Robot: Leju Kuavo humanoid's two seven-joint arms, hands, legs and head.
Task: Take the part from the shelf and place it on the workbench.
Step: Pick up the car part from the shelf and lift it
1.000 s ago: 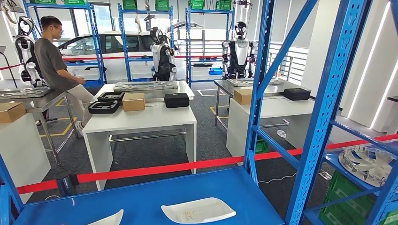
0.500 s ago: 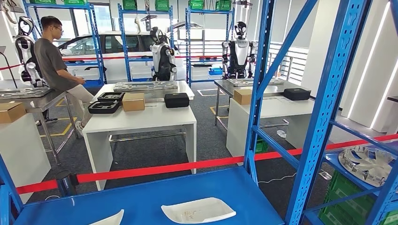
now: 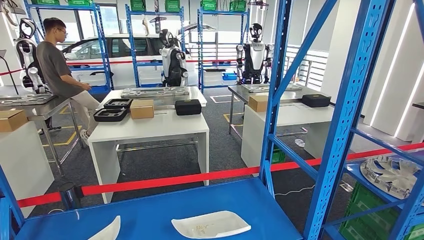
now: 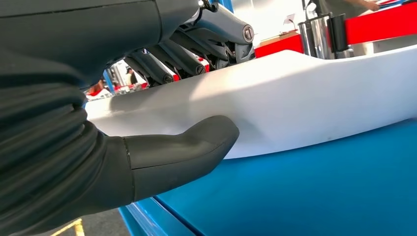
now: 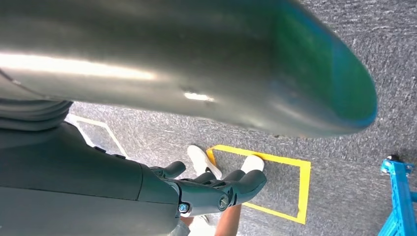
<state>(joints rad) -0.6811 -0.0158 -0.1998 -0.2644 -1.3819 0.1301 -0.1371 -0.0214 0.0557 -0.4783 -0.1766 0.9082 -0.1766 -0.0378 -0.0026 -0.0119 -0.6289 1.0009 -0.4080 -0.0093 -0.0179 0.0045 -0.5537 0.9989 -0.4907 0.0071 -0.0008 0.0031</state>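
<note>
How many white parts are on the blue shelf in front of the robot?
2: one white part lies near the shelf's middle front; the other, at the lower left edge, is gripped by the left robot hand. More may lie below frame.

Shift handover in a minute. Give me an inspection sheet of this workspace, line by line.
Surface: blue shelf deck, bare between the parts.
Job's things: white part at the shelf's near left, gripped by the left hand; second white part lies flat beside it.
Clutter: nothing seen.
Hands: left hand's thumb under the part, fingers over it; right hand hangs above the floor, holding nothing.
Cables: thin white one on the floor, right of the shelf.
Surroundings: red barrier tape, white workbench, person seated.
</note>
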